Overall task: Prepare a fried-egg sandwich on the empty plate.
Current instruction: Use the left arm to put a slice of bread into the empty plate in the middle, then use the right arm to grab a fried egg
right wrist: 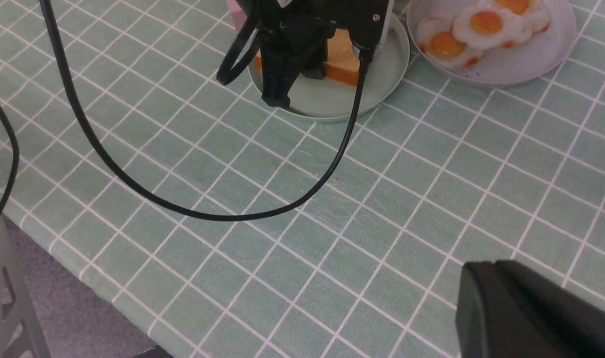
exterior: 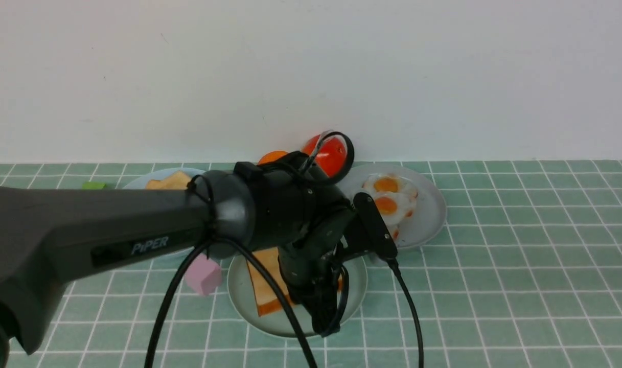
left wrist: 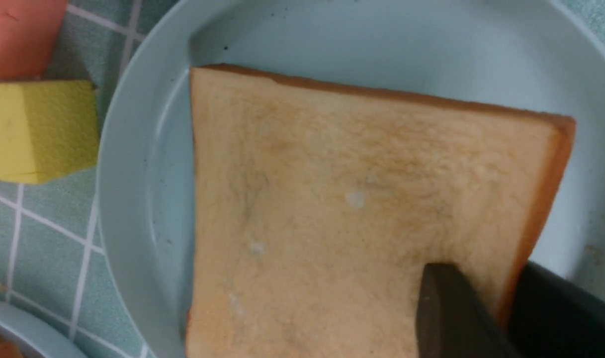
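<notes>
While astride toast [left wrist: 332,199], end effector [left wrist: 486,283] ajar.

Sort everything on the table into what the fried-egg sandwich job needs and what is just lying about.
For the job: mint-green plate, toast slice on it, fried eggs on the grey-blue plate, spare toast on the sky-blue plate.
Lying about: pink block, green block, red tomato, orange fruit, yellow block.

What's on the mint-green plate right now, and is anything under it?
One toast slice lies on the mint-green plate, with the left claw straddling its crust edge. The slice covers the plate's middle, so anything beneath it cannot be seen.
</notes>
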Tool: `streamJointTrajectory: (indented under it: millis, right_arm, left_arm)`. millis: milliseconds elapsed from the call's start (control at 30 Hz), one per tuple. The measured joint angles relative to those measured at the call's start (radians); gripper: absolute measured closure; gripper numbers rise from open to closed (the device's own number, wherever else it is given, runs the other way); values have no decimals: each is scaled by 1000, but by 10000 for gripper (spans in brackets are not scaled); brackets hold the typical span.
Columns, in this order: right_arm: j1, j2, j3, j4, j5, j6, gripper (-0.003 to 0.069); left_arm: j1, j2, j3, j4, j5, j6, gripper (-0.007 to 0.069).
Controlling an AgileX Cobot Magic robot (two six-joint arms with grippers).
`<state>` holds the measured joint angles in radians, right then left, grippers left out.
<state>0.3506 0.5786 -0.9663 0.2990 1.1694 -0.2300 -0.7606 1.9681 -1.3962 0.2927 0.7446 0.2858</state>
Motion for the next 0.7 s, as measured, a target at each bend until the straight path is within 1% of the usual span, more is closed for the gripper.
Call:
streamJointTrajectory:
  millis: [33, 67, 100, 133, 167, 233, 267, 333, 400, 467, 533, 600, 667, 700]
  right_arm:
    - [0, 0, 0, 0, 0, 0, 630]
    - [0, 0, 0, 0, 0, 0, 629]
    - [0, 0, 0, 0, 0, 0, 629]
    - [0, 0, 0, 0, 0, 0, 627]
    - [0, 0, 0, 0, -2, 4, 623]
    - [0, 2, 0, 0, -11, 23, 615]
    - [0, 2, 0, 0, -18, 34, 610]
    - [0, 15, 0, 0, -33, 71, 588]
    - [0, 46, 0, -2, -52, 115, 559]
    - [0, 98, -1, -5, -71, 152, 527]
    - [0, 162, -1, -5, -104, 171, 492]
    - [0, 232, -1, -9, -134, 187, 458]
    - [-5, 328, -1, -12, -174, 200, 426]
    - [-12, 379, -1, -10, -201, 207, 412]
  left_arm:
    - [0, 0, 0, -1, 0, 0, 428]
    - [0, 0, 0, -4, 0, -1, 355]
    - [0, 0, 0, -6, 0, -1, 335]
    - [0, 0, 0, -9, 2, -1, 286]
    - [0, -2, 0, -13, 8, -13, 210]
    - [0, -10, 0, -22, 25, -41, 128]
    - [0, -16, 0, -29, 35, -54, 95]
    - [0, -44, 0, -54, 62, -90, 50]
    - [0, -95, 0, -94, 91, -115, 32]
    - [0, -157, -7, -148, 125, -132, 42]
    - [0, -248, -24, -194, 154, -178, 86]
    - [-2, -335, -31, -218, 165, -254, 167]
    - [-2, -458, -26, -222, 168, -326, 282]
    - [-2, -522, -16, -219, 164, -357, 357]
